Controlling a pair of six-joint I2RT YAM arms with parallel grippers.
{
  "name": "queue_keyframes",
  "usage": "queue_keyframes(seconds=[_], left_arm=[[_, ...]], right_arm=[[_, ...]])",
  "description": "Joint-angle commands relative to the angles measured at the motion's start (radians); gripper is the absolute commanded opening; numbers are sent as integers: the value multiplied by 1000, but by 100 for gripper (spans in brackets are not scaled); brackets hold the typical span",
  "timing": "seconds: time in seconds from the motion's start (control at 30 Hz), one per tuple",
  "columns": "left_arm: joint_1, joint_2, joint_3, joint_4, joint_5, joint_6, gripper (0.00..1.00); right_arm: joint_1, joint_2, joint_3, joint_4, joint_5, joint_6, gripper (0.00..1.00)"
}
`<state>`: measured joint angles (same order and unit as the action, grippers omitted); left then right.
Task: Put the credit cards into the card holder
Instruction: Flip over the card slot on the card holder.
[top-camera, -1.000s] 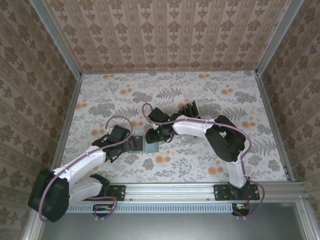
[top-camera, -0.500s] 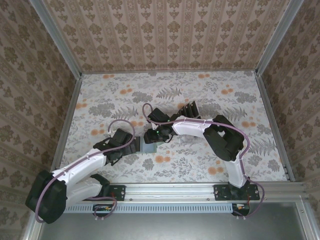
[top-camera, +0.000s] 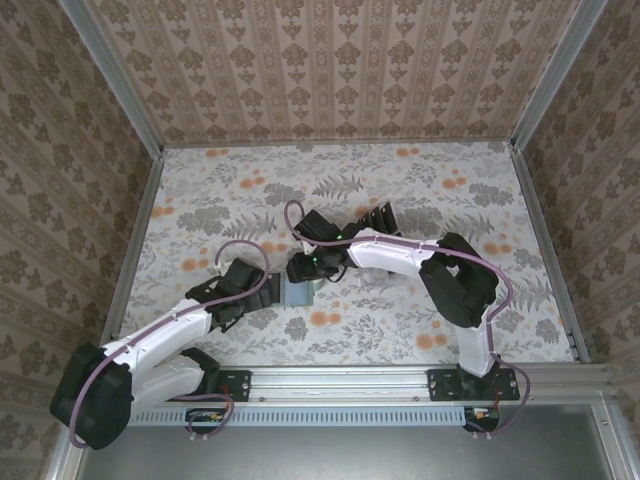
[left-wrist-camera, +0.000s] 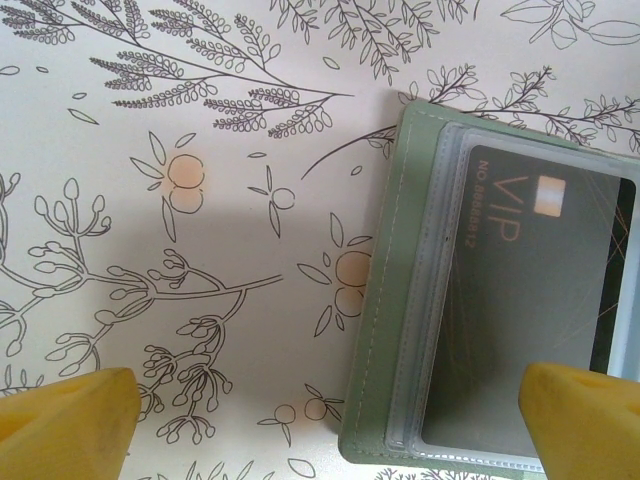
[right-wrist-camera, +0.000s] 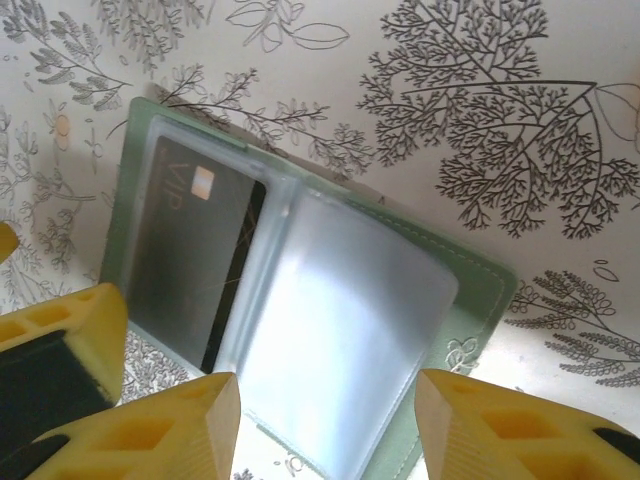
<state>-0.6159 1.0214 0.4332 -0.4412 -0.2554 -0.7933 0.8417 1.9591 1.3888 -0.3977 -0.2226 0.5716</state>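
Note:
The grey-green card holder (left-wrist-camera: 384, 330) lies open on the floral table. A black credit card (left-wrist-camera: 520, 300) marked VIP sits inside its clear sleeve (right-wrist-camera: 195, 250). A clear pocket page (right-wrist-camera: 330, 330) arches up from the holder (right-wrist-camera: 470, 300) between the fingers of my right gripper (right-wrist-camera: 325, 430), which is open and hovers just above it. My left gripper (left-wrist-camera: 325, 420) is wide open, low over the table at the holder's left edge. From above, both grippers (top-camera: 268, 292) (top-camera: 303, 272) meet at the holder (top-camera: 297, 293). More black cards (top-camera: 380, 216) stand in a rack behind.
A yellow finger of the left gripper (right-wrist-camera: 60, 350) shows beside the holder in the right wrist view. Metal rails (top-camera: 140, 220) and patterned walls bound the table. The right arm (top-camera: 400, 252) stretches across the middle toward the left.
My left gripper has barely moved at the holder's left edge. The right gripper has shifted slightly over the holder. Both keep the same opening.

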Motion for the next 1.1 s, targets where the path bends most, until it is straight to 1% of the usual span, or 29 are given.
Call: queue_keyframes(seconds=[0.0, 0.37, 0.5, 0.63, 0.87, 1.07], left_arm=[[-8, -6, 1, 3, -16, -14, 100], [-10, -11, 0, 9, -16, -3, 100], [-19, -22, -10, 20, -15, 4, 100], [-40, -40, -28, 46, -13, 8, 100], [-89, -76, -58, 76, -28, 2, 100], [-125, -125, -85, 103, -40, 3, 100]], right_arm=[[13, 8, 46, -53, 20, -22, 51], [21, 99, 56, -36, -2, -8, 51], [20, 135, 44, 10, -49, 24, 51], [19, 144, 25, 78, -110, 66, 51], [12, 146, 4, 141, -157, 124, 51], [9, 143, -4, 151, -152, 144, 51]])
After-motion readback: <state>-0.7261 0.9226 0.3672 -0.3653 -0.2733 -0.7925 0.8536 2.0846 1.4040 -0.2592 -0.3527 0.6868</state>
